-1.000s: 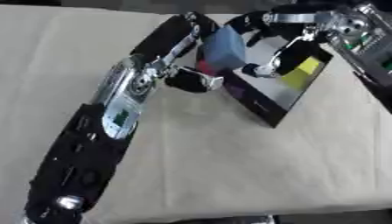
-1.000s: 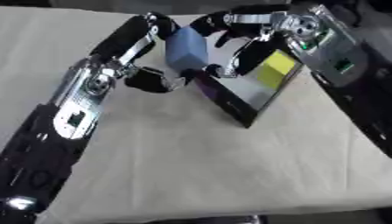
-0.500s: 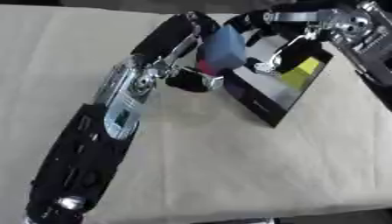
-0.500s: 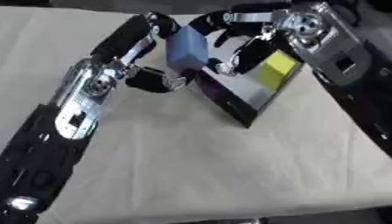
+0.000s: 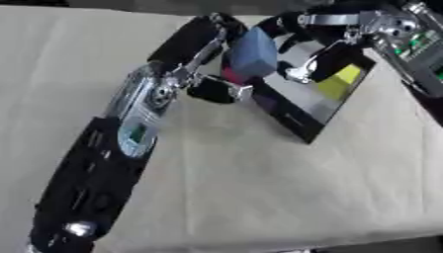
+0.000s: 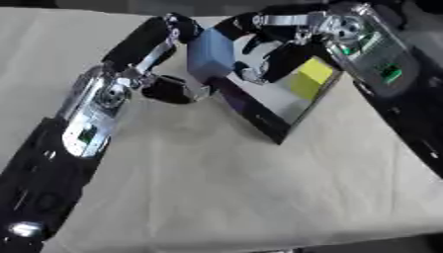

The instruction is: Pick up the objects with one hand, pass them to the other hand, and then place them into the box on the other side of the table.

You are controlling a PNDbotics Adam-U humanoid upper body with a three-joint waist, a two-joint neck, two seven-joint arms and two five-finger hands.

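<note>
Currently the blue block (image 5: pixel 253 55) sits between both hands above the near edge of the box (image 5: pixel 304 123). Left hand (image 5: pixel 216 34) curls round it from the left; right hand (image 6: pixel 268 29) curls over its right side, leaving the hold to the left hand.
</note>
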